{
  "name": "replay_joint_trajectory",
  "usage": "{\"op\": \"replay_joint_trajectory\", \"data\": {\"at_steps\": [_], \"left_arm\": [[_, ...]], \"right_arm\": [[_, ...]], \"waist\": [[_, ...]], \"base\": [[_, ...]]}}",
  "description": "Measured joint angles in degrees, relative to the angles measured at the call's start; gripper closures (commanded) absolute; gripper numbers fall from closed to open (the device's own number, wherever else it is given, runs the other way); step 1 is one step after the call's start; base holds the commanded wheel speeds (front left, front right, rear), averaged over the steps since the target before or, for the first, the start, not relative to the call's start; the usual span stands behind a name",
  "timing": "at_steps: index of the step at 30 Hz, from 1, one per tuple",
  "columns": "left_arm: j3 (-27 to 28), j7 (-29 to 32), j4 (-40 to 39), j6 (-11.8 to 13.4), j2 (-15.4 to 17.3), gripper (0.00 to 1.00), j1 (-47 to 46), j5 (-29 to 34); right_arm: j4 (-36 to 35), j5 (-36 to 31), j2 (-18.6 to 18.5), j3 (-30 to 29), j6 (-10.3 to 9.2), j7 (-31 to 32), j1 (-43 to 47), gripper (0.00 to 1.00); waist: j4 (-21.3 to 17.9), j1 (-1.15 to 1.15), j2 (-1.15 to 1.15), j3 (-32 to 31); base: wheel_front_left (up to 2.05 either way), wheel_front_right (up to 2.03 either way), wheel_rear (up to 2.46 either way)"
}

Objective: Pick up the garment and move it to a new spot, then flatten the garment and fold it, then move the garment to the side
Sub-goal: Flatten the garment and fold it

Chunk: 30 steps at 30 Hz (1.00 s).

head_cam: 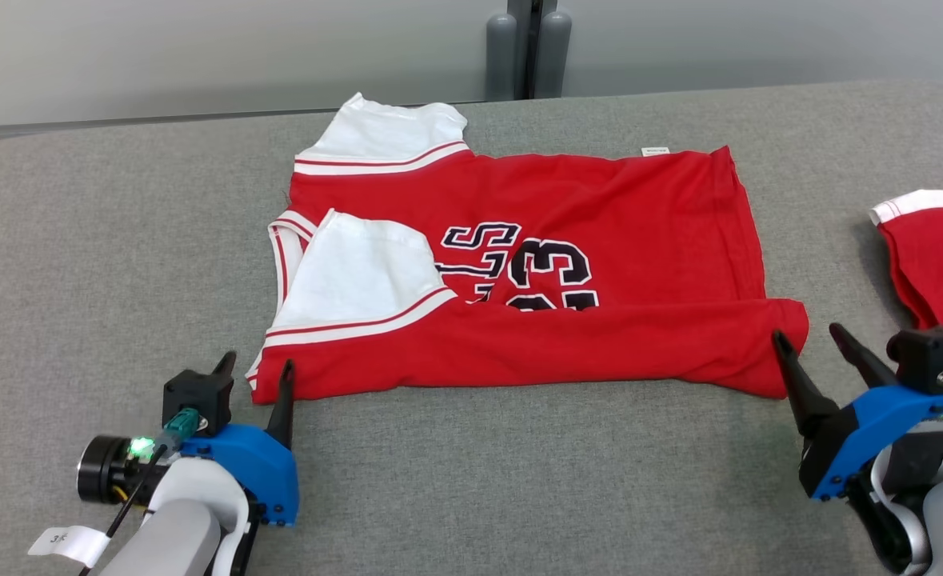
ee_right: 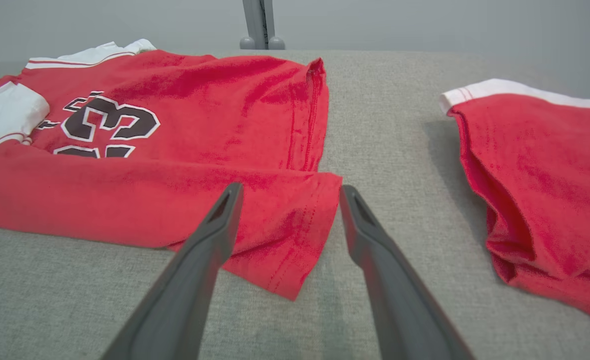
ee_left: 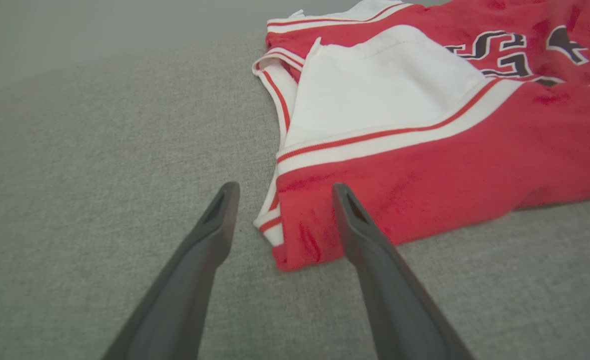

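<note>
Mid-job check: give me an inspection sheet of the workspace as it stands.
Surface: grey felt-like tabletop.
Job's things: red jersey with white sleeves and dark numerals, spread flat, near edge folded over the numerals.
Clutter: second red garment with white trim, at the right edge.
Grippers: left gripper open at the jersey's near left corner; right gripper open at its near right corner.
Cables: thin black cable by the left wrist.
Surroundings: grey wall, two grey posts behind the table.

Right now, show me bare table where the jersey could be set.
Bare table lies left of the jersey; a strip runs along its near edge between left gripper and right gripper. Crowded right: narrow gap before the second garment.
</note>
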Motion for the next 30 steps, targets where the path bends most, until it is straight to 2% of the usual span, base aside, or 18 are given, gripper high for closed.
{"op": "replay_joint_trajectory", "data": {"at_steps": [3, 9, 10, 11, 12, 20, 25, 26, 27, 28, 30], "left_arm": [[0.52, 3.1, 0.47, 1.77, -0.09, 0.0, 1.44, -1.71], [2.56, 5.24, 1.07, 3.24, -1.75, 0.0, 1.59, -5.2], [2.96, 6.0, 1.34, 3.23, -2.16, 0.13, 1.58, -5.97], [3.03, 6.87, 1.75, 3.21, -2.53, 0.79, 1.57, -6.53], [3.18, 7.26, 1.89, 3.15, -2.87, 1.0, 1.51, -6.93], [3.57, 8.59, 1.94, 2.72, -3.89, 1.0, 0.69, -8.84], [3.71, 8.54, 1.59, 2.74, -4.22, 1.0, 0.59, -9.33], [3.76, 8.51, 1.47, 2.77, -4.25, 1.0, 0.61, -9.39], [3.79, 8.46, 1.33, 3.0, -4.27, 1.0, 0.67, -9.51], [3.8, 8.44, 1.23, 2.99, -4.25, 1.0, 0.77, -9.64], [3.75, 8.44, 1.13, 2.98, -4.11, 1.0, 1.28, -9.73]], "right_arm": [[-0.36, -1.98, 2.82, -2.16, 0.0, 0.76, 1.57, 0.0], [1.98, -5.57, 7.24, -5.72, 0.0, 1.29, 1.55, 0.0], [2.64, -6.03, 7.71, -6.0, 0.0, 1.37, 1.38, 0.0], [3.34, -6.41, 8.18, -6.47, 0.0, 1.62, 1.07, 0.0], [4.05, -6.87, 8.6, -6.89, 0.0, 1.65, 0.57, 0.0], [10.61, -9.98, 9.98, -9.48, 0.0, 1.04, -4.21, 0.0], [16.48, -8.66, 9.87, -6.61, -0.09, 2.87, -6.93, 0.0], [17.25, -8.09, 9.73, -5.94, -0.11, 3.05, -7.44, 0.09], [17.66, -7.61, 9.71, -5.58, -0.11, 2.99, -7.77, 0.5], [18.09, -7.53, 9.7, -5.34, -0.11, 2.76, -7.91, 1.0], [18.61, -7.92, 9.78, -4.68, -0.08, 2.74, -7.95, 1.0]], "waist": [[0.1, 0.0, 0.0, 0.16], [-0.11, 0.0, 0.0, 0.81], [-0.16, 0.0, 0.0, 0.91], [-0.23, 0.0, 0.0, 1.05], [-0.29, 0.0, 0.0, 1.17], [-0.41, 0.0, 0.0, 2.48], [0.35, 0.0, 0.0, 2.58], [0.52, 0.0, 0.0, 2.51], [0.63, 0.0, 0.0, 2.41], [0.77, 0.01, 0.0, 2.25], [1.04, 0.01, 0.0, 1.76]], "base": [[0.0, 0.0, 0.0], [0.0, 0.0, 0.0], [0.0, 0.0, 0.0], [0.0, 0.0, 0.0], [0.0, 0.0, 0.0], [0.0, 0.0, 0.0], [0.0, 0.0, 0.0], [0.0, 0.0, 0.0], [0.0, 0.0, 0.0], [0.0, 0.0, 0.0], [0.0, 0.0, 0.0]]}}
